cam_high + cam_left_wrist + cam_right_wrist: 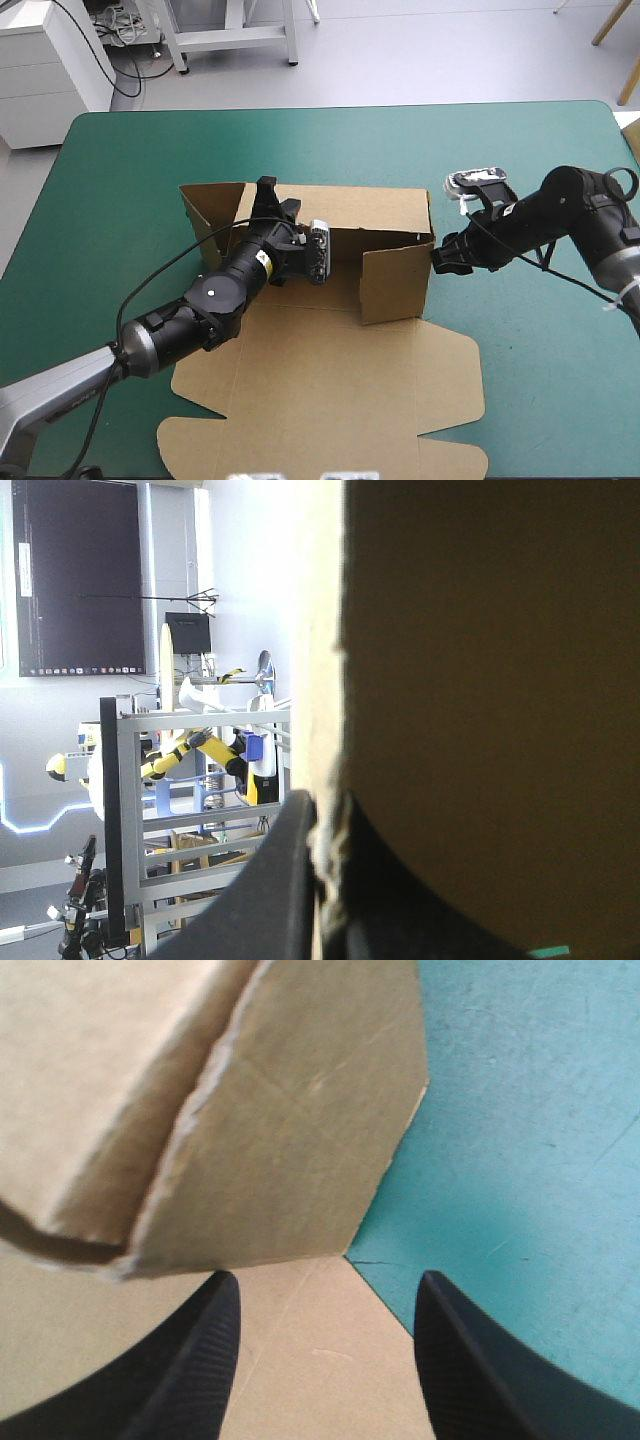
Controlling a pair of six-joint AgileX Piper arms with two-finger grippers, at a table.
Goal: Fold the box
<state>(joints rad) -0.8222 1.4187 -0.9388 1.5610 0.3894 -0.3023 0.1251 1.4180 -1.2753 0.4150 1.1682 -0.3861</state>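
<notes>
Two weak spots stand out. The box (330,390) lies in the middle of the high view, its back wall (350,205) and a right-hand flap (395,285) raised. The rest of the sheet lies flat toward the frame's lower edge on the teal-green cover (520,160). The left gripper (266,186), just left of centre, is pinched nearly closed on the back wall's top edge. That bite looks thin, so a pull could slip off or crease the board and drop the wall. The right gripper (440,258), right of centre at the box's corner, has its fingers spread and grips nothing. A push from there might slide the whole loose sheet or let the flap spring outward.
</notes>
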